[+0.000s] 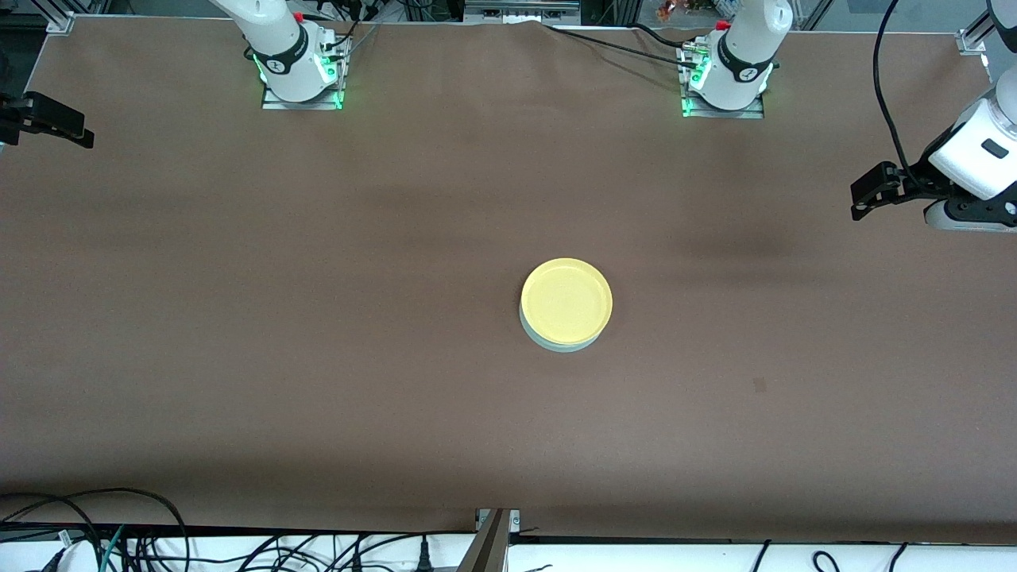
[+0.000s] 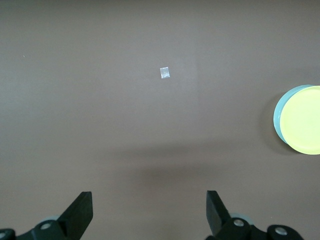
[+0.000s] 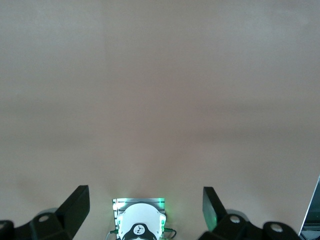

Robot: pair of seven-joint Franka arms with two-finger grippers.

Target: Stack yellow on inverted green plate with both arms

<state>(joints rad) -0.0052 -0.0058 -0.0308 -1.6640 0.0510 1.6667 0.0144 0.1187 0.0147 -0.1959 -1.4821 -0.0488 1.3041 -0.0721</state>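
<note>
Yellow plate [image 1: 566,300] sitting on top of the green plate [image 1: 548,340], near the middle of the table [image 1: 238,318], a little toward the left arm's end. Only a thin pale-green crescent showing under the yellow rim on the side nearest the front camera; seen again in the left wrist view as yellow [image 2: 302,126] over a sliver of green [image 2: 278,114]. Stack apparently done, judging by how the pair lies; whether the green one is truly inverted, not clear from here. Round pieces, so no long axis to speak of. Left gripper [image 1: 866,197] up in the air over the table top toward the left arm's end, well apart from the stack, jaws spread wide and holding nothing. Right gripper [image 1: 67,127] likewise parked over the table top toward the right arm's end, fingers wide apart, nothing between them; its own base visible below it in the right wrist view. Left gripper the nearer of the two, with the stack lying from it toward the table's middle. Bare brown surface all round the plates, save a small scrap of tape [image 2: 164,73] between stack and left arm's end; ample room on every side, no edge close by.
</note>
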